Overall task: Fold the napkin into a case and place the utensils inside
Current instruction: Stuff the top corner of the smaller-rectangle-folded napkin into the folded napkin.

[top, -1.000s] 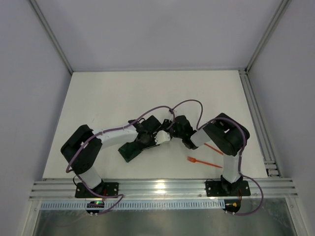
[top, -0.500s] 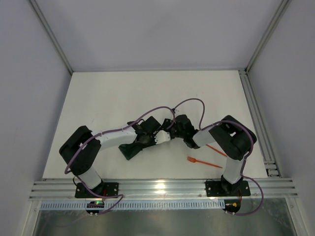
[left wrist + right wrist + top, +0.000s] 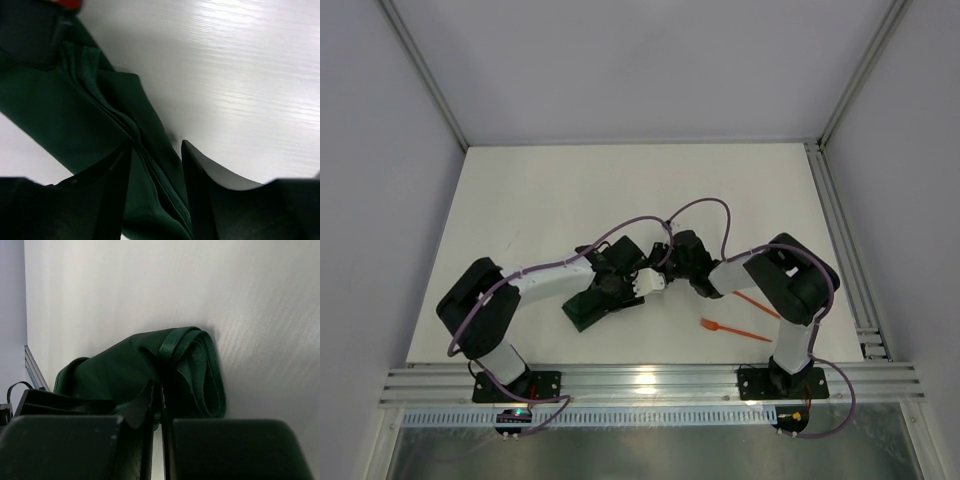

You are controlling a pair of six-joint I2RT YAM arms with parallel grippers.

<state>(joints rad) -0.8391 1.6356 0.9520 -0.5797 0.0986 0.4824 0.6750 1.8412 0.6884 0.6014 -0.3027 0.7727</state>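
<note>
The napkin (image 3: 588, 308) lies folded near the middle of the counter (image 3: 570, 200), its long axis running from 8 to 2 o'clock, with the 2 o'clock end under both pincers. My left pincer (image 3: 156, 147) is spread astride the layered edge, and my right pincer (image 3: 156, 390) is pressed together at the rolled end. I think the right should pin while the left draws one layer slowly. The utensils (image 3: 735, 329) lie apart at 4 o'clock.

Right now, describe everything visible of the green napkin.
The napkin is dark green, matte soft cloth with a stitched hem, folded into a layered oblong bundle, lying diagonally on the white table. The left gripper straddles its folds, jaws apart; the right gripper is pinched shut on its rolled end.
</note>
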